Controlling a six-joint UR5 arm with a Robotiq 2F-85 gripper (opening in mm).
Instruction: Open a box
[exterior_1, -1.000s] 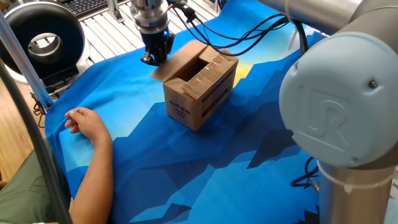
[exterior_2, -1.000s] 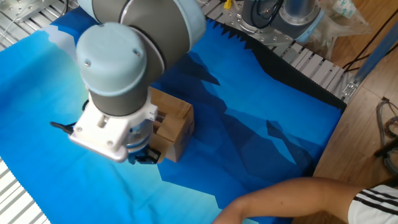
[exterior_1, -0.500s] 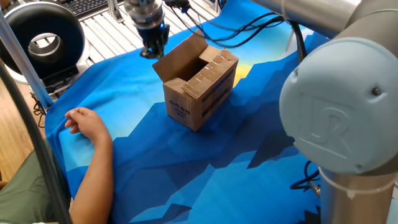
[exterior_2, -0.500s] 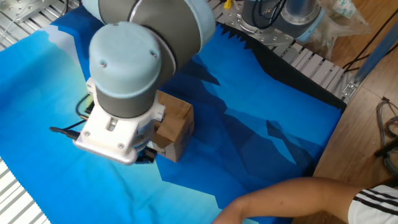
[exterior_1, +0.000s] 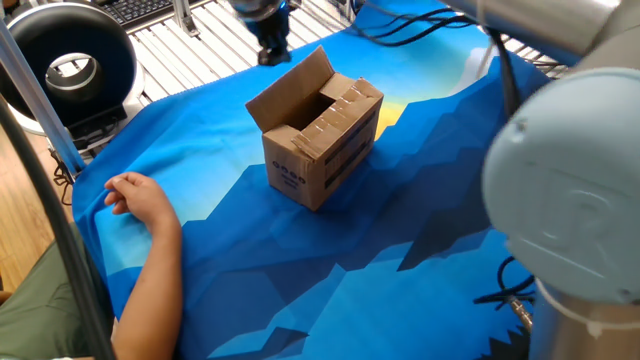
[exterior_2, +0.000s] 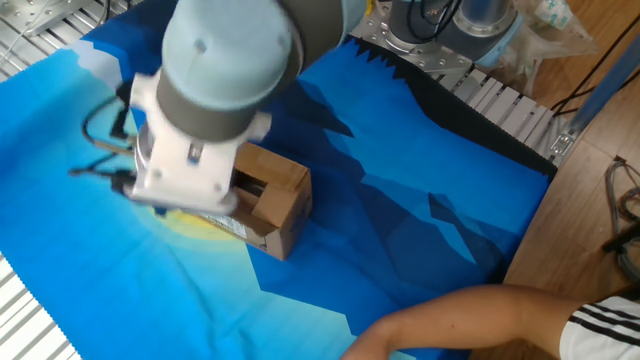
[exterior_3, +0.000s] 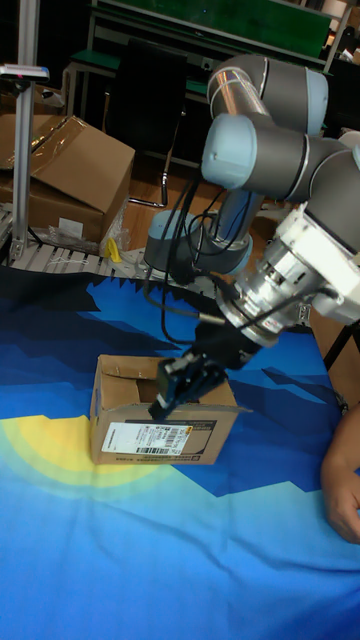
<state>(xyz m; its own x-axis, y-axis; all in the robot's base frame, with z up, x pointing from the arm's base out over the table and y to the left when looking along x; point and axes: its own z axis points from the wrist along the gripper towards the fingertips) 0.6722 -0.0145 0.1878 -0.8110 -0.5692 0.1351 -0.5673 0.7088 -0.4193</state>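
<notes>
The box (exterior_1: 318, 140) is a small brown carton with dark print on its sides, standing on the blue cloth. One top flap (exterior_1: 290, 88) stands raised on the far left side and the top shows an opening. My gripper (exterior_1: 270, 50) hangs above and beyond that raised flap, not touching it, its fingers close together with nothing in them. In the tall fixed view the gripper (exterior_3: 185, 388) hovers over the box (exterior_3: 150, 425). In the other fixed view the arm's wrist (exterior_2: 200, 120) covers the gripper and part of the box (exterior_2: 280, 195).
A person's hand (exterior_1: 135, 195) and forearm rest on the cloth at the near left. A black ring-shaped device (exterior_1: 65, 60) stands at the far left. Cables (exterior_1: 400, 50) trail behind the box. The robot's large grey joint (exterior_1: 570, 200) fills the right side.
The gripper has lifted up and away from the box's left flap, toward the far edge. That flap now stands more upright. The box has stayed in place.
</notes>
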